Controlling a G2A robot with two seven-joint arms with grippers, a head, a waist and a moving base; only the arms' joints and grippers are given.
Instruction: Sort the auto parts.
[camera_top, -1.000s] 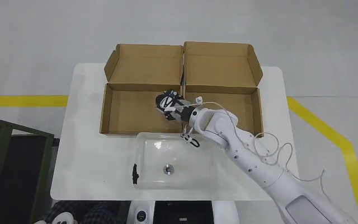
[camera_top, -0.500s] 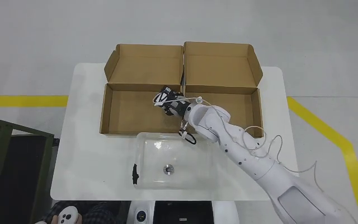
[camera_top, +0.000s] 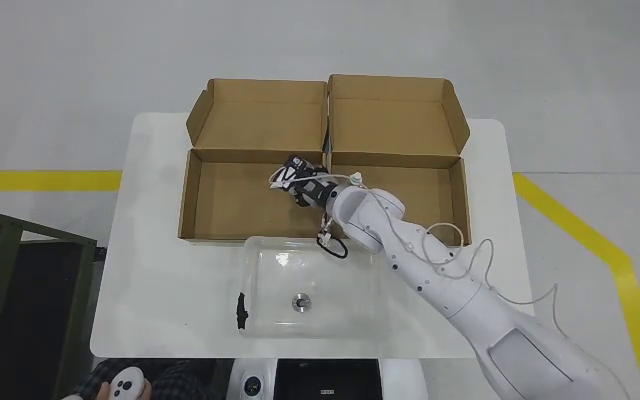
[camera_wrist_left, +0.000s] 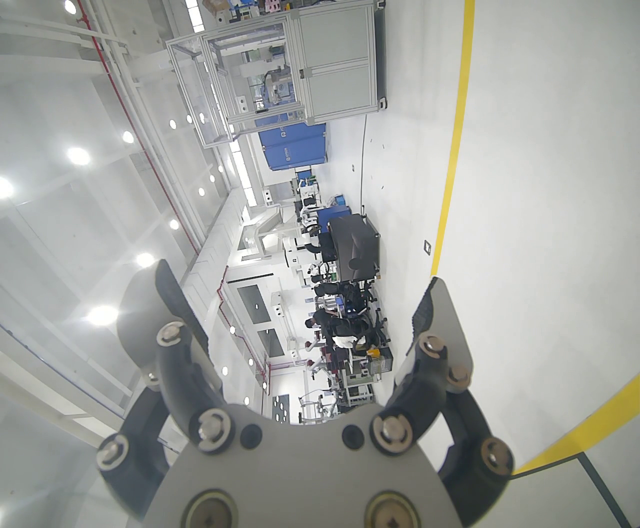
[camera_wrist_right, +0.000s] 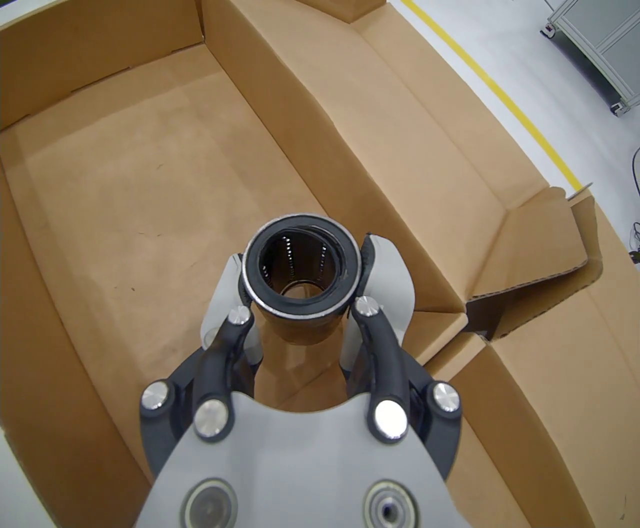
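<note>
Bearing sleeve, black-rimmed steel cylinder with ball rows visible inside its bore (camera_wrist_right: 300, 320): clamped across its outer wall by the right pincer (camera_wrist_right: 302, 257), one finger on each side. The sleeve hangs above the left open brown cardboard box (camera_top: 225, 200), at the end of that box next to the wall it shares with the second brown cardboard box (camera_top: 420, 195). It is clear of the box floor (camera_wrist_right: 125, 200).

Step in hand: the placing stage of sorting, judged from a part already carried over its box. The next move calls for lowering the sleeve toward the floor of the left box, staying off the shared wall, then releasing it. A round part may roll on release, so a low drop is advisable.

Orientation: the long axis of the sleeve runs along the pincer fingers. One open end faces the wrist; the other points down at a slant toward the box floor.

The left pincer (camera_wrist_left: 297, 280) is spread wide with nothing between its fingers, aimed away from the left box.

Outside the left box, on the robot's side of it, the clear plastic tray (camera_top: 260, 250) holds a small black part (camera_top: 240, 310) and a round metal part (camera_top: 300, 301).
</note>
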